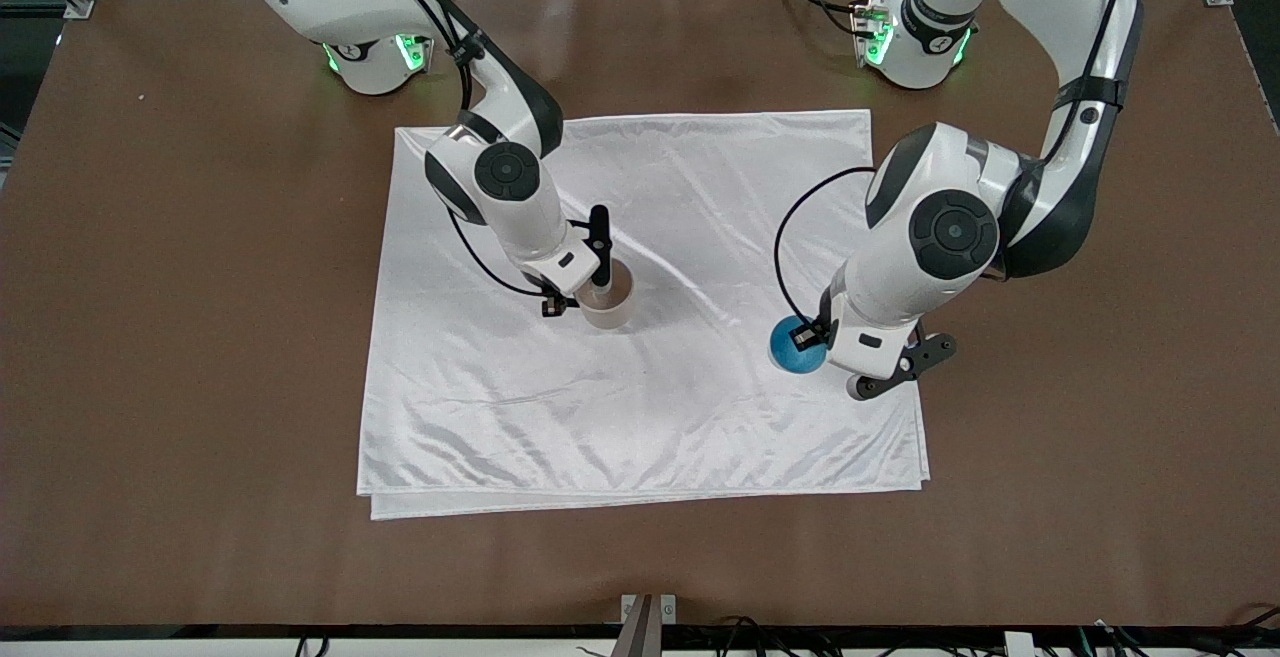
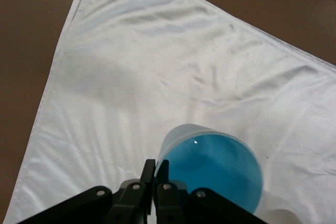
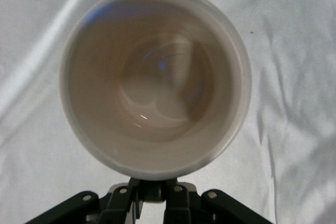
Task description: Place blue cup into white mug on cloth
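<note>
The white mug [image 1: 610,309] is held upright above the middle of the white cloth [image 1: 640,407]. My right gripper [image 1: 583,299] is shut on the mug's dark handle; the right wrist view looks down into the empty mug [image 3: 157,77], with the gripper [image 3: 157,190] at the handle. The blue cup [image 1: 790,352] is at the cloth's side toward the left arm's end. My left gripper [image 1: 808,337] is shut on its rim; in the left wrist view the gripper [image 2: 156,163] has one finger inside the cup [image 2: 215,166] and one outside. The cloth [image 2: 157,66] lies beneath.
The brown table [image 1: 200,337] surrounds the cloth. The cloth's layered folded edge [image 1: 640,499] lies nearest the front camera. A small metal bracket [image 1: 648,617] sits at the table's front edge. The arms' bases stand along the back.
</note>
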`<state>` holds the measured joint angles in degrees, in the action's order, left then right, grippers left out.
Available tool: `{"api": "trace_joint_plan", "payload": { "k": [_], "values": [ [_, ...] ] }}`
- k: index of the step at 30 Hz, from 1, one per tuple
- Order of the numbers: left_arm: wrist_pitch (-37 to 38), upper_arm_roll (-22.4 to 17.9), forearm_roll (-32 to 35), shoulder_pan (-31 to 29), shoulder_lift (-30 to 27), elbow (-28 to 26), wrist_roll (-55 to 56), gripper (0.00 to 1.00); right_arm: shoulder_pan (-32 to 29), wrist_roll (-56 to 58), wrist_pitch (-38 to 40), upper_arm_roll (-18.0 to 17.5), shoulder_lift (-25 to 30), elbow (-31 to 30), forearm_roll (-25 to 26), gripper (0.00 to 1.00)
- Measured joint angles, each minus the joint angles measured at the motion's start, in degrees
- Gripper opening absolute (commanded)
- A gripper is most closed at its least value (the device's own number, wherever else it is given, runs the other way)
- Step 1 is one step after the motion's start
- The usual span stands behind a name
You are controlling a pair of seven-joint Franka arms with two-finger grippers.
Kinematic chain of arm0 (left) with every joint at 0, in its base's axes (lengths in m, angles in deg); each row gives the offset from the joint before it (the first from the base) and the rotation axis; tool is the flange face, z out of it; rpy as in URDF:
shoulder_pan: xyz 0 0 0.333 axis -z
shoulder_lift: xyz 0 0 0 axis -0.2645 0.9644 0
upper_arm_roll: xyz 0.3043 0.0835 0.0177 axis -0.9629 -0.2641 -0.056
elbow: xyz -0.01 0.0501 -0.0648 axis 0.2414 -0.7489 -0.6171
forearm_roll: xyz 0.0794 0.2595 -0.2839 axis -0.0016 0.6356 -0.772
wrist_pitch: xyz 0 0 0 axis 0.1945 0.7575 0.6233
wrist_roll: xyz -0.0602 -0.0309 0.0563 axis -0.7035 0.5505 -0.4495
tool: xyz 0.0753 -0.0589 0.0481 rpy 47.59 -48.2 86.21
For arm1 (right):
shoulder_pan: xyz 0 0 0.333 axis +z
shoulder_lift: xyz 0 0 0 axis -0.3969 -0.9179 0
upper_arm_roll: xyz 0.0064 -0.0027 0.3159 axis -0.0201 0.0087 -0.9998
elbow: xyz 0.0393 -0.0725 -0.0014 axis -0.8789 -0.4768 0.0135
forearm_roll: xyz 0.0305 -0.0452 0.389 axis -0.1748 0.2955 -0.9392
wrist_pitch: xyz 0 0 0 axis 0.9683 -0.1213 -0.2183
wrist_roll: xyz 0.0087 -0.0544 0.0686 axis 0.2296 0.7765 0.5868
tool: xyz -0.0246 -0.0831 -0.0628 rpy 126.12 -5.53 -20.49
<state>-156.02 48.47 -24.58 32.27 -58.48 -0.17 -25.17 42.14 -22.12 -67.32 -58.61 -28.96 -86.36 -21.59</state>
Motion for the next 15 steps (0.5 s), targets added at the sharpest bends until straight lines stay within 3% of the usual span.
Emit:
{"api": "trace_joint_plan", "payload": {
  "k": [15],
  "values": [
    [-0.2, -0.1, 0.0, 0.2, -0.1, 0.5, 2.5, 0.00, 5.8, -6.6, 0.2, 0.4, -5.0, 3.3, 4.8, 0.00]
  ]
}}
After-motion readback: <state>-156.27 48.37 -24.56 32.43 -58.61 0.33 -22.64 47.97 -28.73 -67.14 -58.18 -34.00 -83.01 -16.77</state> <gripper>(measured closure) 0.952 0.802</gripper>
